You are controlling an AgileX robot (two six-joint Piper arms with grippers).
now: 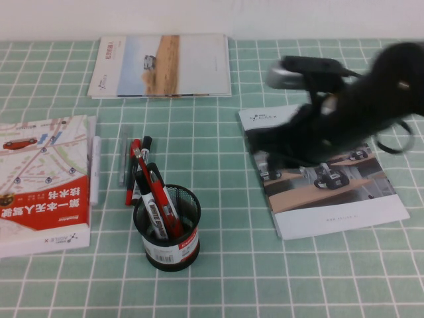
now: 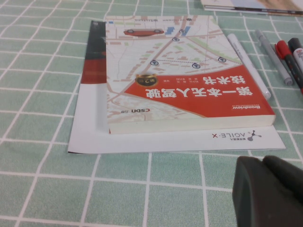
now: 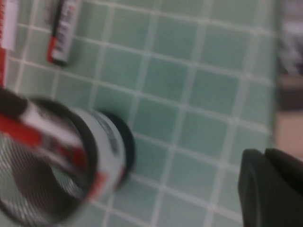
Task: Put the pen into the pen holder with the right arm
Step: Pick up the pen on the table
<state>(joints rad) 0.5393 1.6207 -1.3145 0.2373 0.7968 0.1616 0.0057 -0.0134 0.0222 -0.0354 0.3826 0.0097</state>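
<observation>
Pen [image 1: 146, 197] stands in the holder [image 1: 167, 228] beside a red pen; the right gripper [image 1: 265, 142], blurred over a brochure [image 1: 331, 179], has nothing visible between its fingers, spread unclear. Left gripper [image 2: 270, 189] sits by the book [image 2: 184, 80], fingers together. Retreat should clear the holder's rim. Green checked table [image 1: 265, 278], white wall.

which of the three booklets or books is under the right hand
The booklet with robot photos on the robot's right side; the right hand hangs blurred over its far corner. The red map book and far landscape booklet lie clear of it.
</observation>
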